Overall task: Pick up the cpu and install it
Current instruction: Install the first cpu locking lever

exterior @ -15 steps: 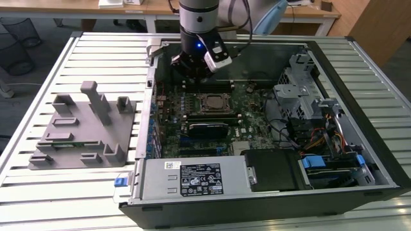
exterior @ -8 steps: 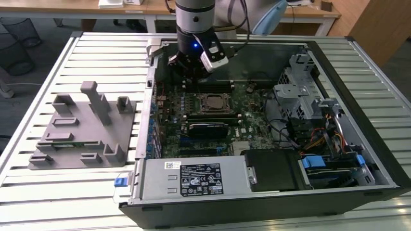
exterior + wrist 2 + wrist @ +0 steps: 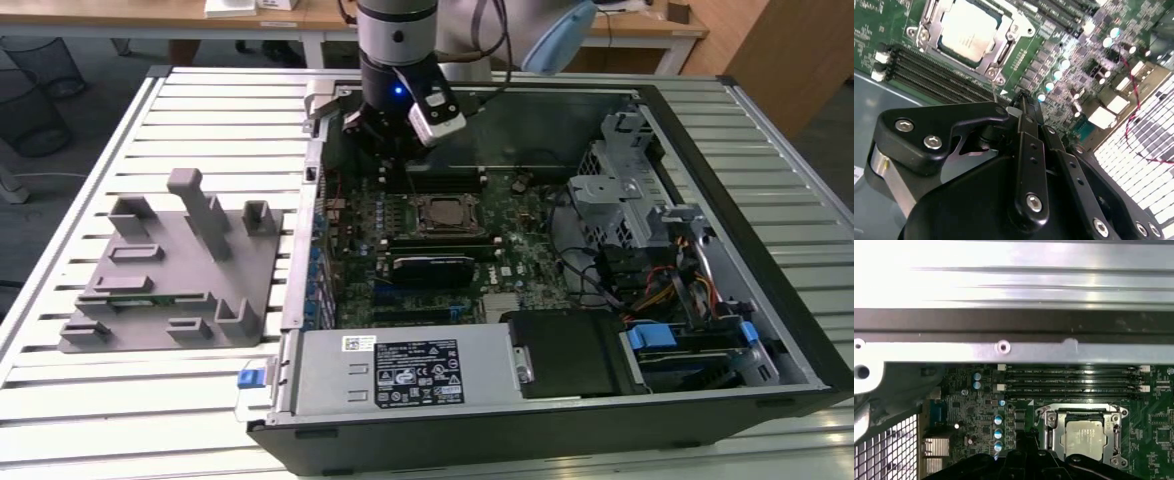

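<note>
The cpu [image 3: 968, 27] sits seated in its socket [image 3: 1050, 432] at the centre of the motherboard [image 3: 534, 240], so placement appears done. The claw [image 3: 1021, 102], fingers pressed together and holding nothing, hangs just beside the socket, near the memory slots [image 3: 1074, 380].

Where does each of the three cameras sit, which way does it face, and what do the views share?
Exterior view: off the arm, raised, looking down at the open computer case; the arm and gripper hang over the motherboard.
Second wrist view: on the arm, looking past the gripper's black linkage at the cpu in its socket.
First wrist view: on the arm, facing the motherboard and the case's metal rail; the gripper's dark edge shows.
Shared: both wrist views show the cpu and the memory slots.
</note>
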`<state>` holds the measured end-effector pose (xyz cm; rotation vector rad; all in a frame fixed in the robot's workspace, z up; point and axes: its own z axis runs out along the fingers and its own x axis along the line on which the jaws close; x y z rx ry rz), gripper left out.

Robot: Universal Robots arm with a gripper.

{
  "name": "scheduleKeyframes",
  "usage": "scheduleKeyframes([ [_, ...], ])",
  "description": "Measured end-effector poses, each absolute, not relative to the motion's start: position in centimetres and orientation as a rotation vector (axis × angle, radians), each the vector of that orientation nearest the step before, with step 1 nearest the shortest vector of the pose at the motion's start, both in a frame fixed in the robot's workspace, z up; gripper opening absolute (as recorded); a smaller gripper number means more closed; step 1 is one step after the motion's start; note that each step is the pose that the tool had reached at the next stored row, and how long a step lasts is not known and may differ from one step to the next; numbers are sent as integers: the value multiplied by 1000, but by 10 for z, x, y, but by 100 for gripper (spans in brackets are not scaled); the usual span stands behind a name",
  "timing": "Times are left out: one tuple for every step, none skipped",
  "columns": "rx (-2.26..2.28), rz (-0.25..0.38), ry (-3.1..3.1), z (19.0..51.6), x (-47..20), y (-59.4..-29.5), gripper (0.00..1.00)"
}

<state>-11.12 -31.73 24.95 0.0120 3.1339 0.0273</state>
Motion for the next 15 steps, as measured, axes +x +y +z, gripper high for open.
scheduleKeyframes([
  [12, 27, 3134, 249, -111, -315, 11],
  [12, 27, 3134, 250, -111, -314, 11],
  [12, 27, 3134, 250, -112, -312, 11],
  [12, 27, 3134, 249, -112, -310, 11],
  [12, 27, 3134, 249, -112, -309, 11],
  [12, 27, 3134, 249, -112, -307, 11],
  [11, 27, 3134, 249, -112, -306, 11],
  [11, 27, 3134, 249, -112, -306, 11],
  [10, 27, 3134, 249, -111, -306, 11],
  [9, 27, 3134, 249, -111, -306, 11],
  [9, 27, 3134, 249, -110, -306, 11],
  [8, 27, 3134, 249, -109, -306, 11],
  [6, 27, 3135, 249, -105, -306, 11],
  [5, 27, 3135, 249, -101, -306, 11],
  [5, 27, 3135, 249, -100, -306, 11],
])
